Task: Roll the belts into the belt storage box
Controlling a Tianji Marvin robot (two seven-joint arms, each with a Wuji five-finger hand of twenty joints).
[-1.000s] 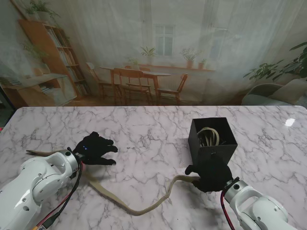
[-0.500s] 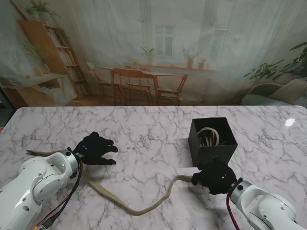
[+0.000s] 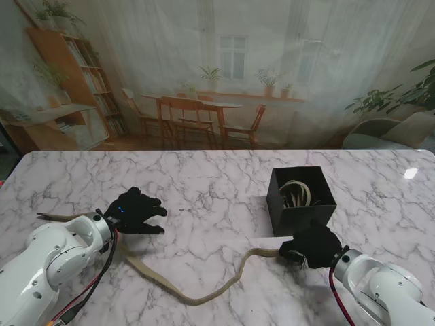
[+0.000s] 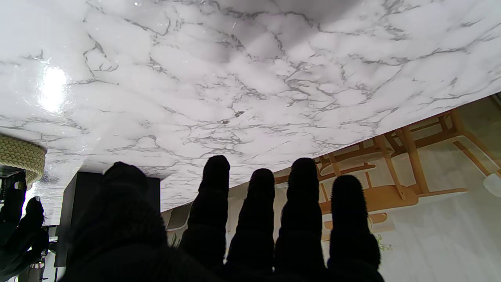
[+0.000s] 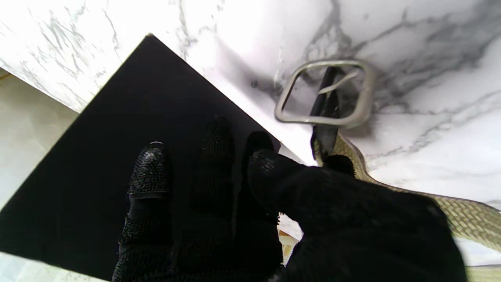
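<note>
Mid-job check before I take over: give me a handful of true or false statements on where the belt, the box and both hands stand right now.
1. The black storage box already holds a coiled belt. True.
2. The tan belt on the table is fully rolled up. False: it lies stretched out in a long curve between the two arms.
3. The right hand is at the belt's buckle end, just on the near side of the box. True.
4. The left hand is gripping the belt. False: its fingers are spread and hold nothing.
5. The box lies tipped on its side. False: it stands upright, opening upward.
</note>
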